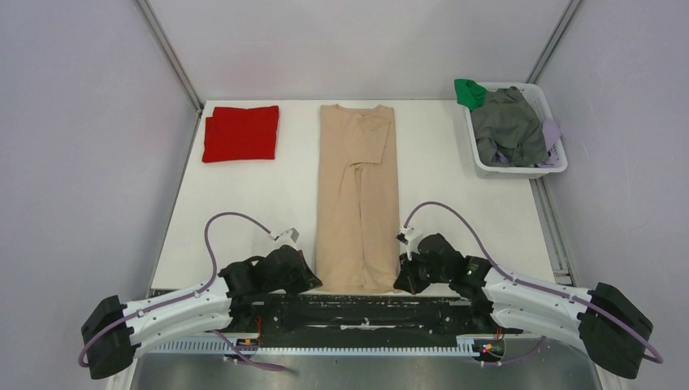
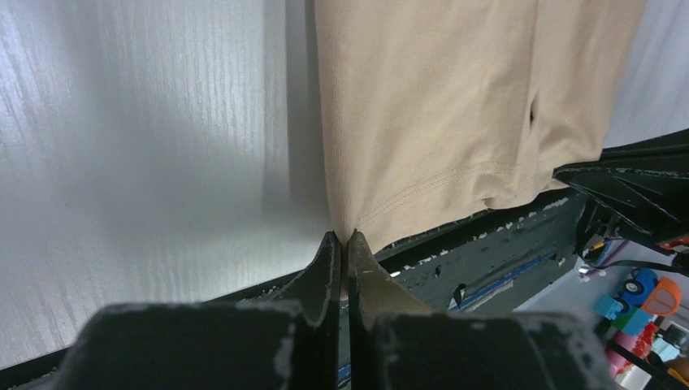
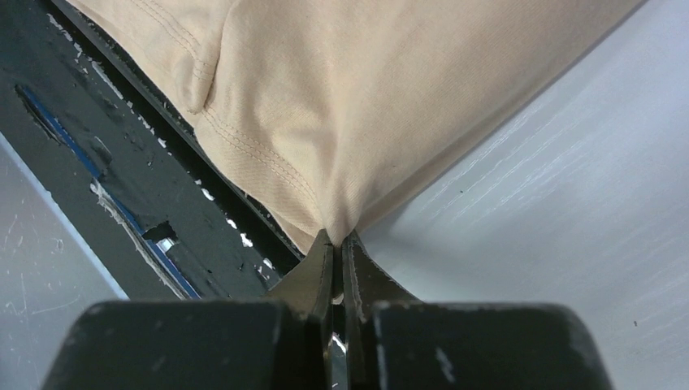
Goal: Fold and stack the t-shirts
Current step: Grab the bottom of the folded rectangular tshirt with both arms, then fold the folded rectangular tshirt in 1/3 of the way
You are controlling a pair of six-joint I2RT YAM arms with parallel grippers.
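Beige t-shirt (image 1: 357, 195): near hem corners clenched, one in the left pincer (image 2: 342, 238), one in the right pincer (image 3: 336, 237). From there it lies lengthwise along the desk (image 1: 455, 187). Red t-shirt (image 1: 240, 132), folded, lies well beyond the left pincer.

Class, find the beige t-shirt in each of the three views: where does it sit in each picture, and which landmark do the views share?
Top external: beige t-shirt lies as a long strip mid-table, hem at the near edge.
Left wrist: upper right, hem corner in the left gripper jaws.
Right wrist: across the top, corner in the right gripper jaws.
Shared landmark: black rail under the hem.
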